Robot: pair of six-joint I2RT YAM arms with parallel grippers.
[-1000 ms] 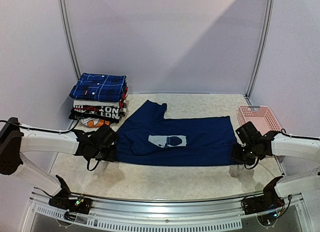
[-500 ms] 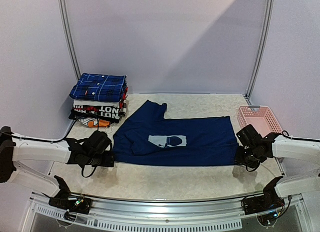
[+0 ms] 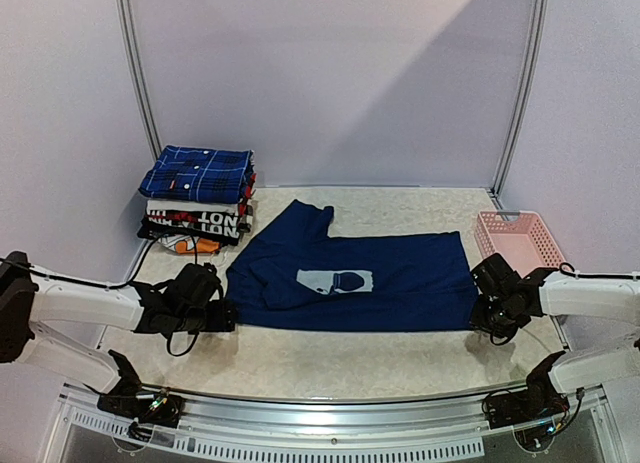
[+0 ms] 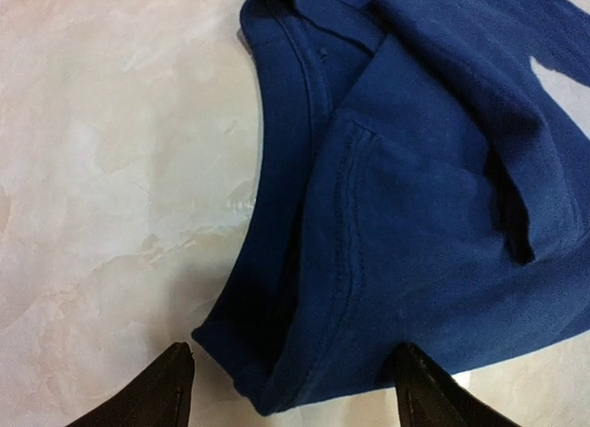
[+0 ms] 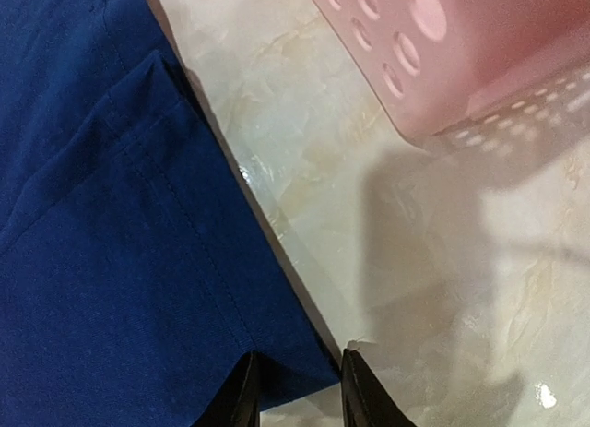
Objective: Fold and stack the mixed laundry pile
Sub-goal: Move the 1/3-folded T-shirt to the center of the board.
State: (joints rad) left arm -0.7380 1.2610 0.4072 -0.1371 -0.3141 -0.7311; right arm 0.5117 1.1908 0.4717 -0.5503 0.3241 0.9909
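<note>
**Top view.** Spread flat across the middle of the pale marbled table (image 3: pixel 330 358): navy T-shirt (image 3: pixel 400 283), pale-blue print facing up, one sleeve reaching toward 12 o'clock. At 10 o'clock of the T-shirt, well apart from it: plaid shirt (image 3: pixel 197 173), folded, lying on top of a stack of folded garments (image 3: pixel 195 228). At 2 o'clock of the T-shirt, near its edge but not touching: pink basket (image 3: pixel 517 235). At 8 o'clock of the T-shirt, low over the table: left gripper (image 3: pixel 222 316), pointed at the near left corner of the cloth. At 4 o'clock, at the near right corner: right gripper (image 3: pixel 478 313).

**Left wrist view.** Two dark fingertips (image 4: pixel 157 395) at 7 and 5 o'clock of the frame, set wide apart and released, grasping nothing. Between them, reaching in from 12 o'clock: a doubled corner of the T-shirt, its lowest fold lying just inside the gap. Ribbed neckline (image 4: pixel 286 21) at 12 o'clock, bare table from 8 to 11 o'clock.

**Right wrist view.** Two fingertips (image 5: pixel 238 395) at 6 o'clock, drawn close together. Lying in the narrow gap: the stitched hem corner of the T-shirt, the rest of the cloth filling 7 to 11 o'clock. Cannot tell whether clenched on the cloth or merely flanking it. Basket wall at 1 o'clock, apart from cloth and fingers.
</note>
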